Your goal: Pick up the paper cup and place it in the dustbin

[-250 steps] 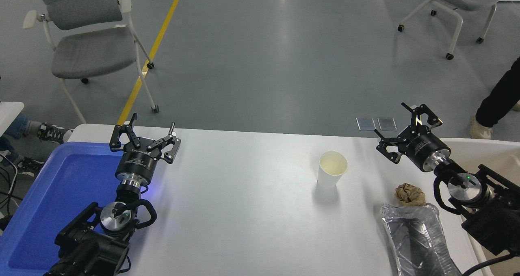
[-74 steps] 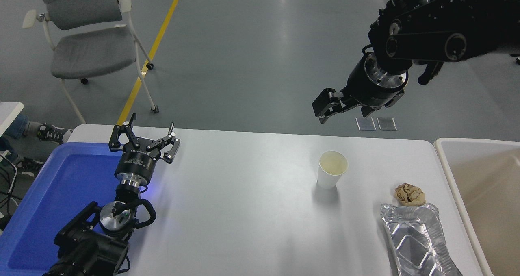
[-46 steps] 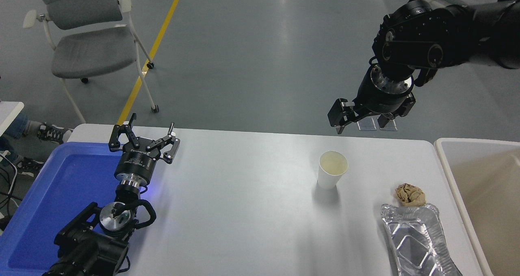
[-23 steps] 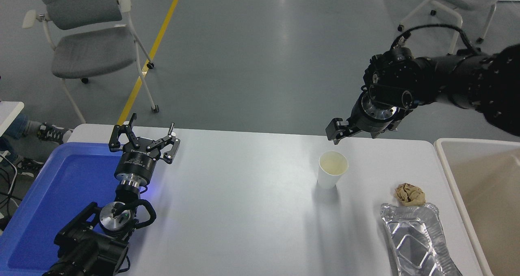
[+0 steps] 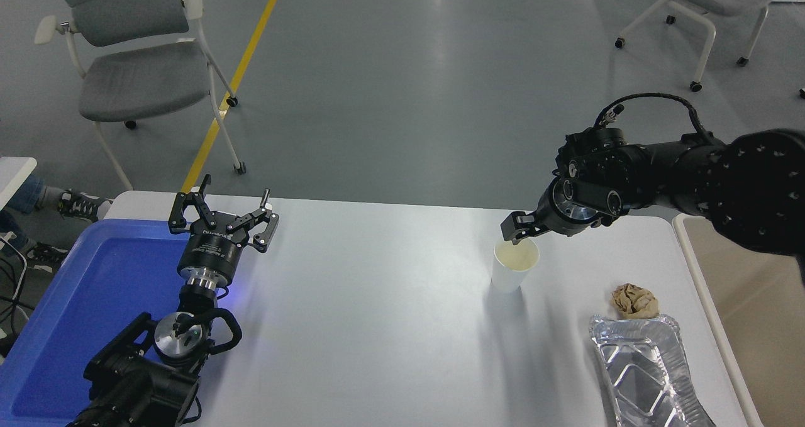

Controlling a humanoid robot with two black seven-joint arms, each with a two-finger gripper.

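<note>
One right gripper [image 5: 517, 231] at paper cup [image 5: 512, 266] rim — unlabelled.

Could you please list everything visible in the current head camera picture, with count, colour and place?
paper cup: one, white with cream inside, upright on the table, right of centre.
dustbin: one, beige, at the table's right edge.
paper ball: one, crumpled brown, right of the cup.
foil tray: one, silver, near right corner.
blue tray: one, left end of the table.
table: one, white.
chairs: two, grey, on the floor beyond.
shoes: a person's, black and white, far left.
left gripper: black, open, parked at the blue tray.
right gripper: black, at the cup's far rim.
</note>
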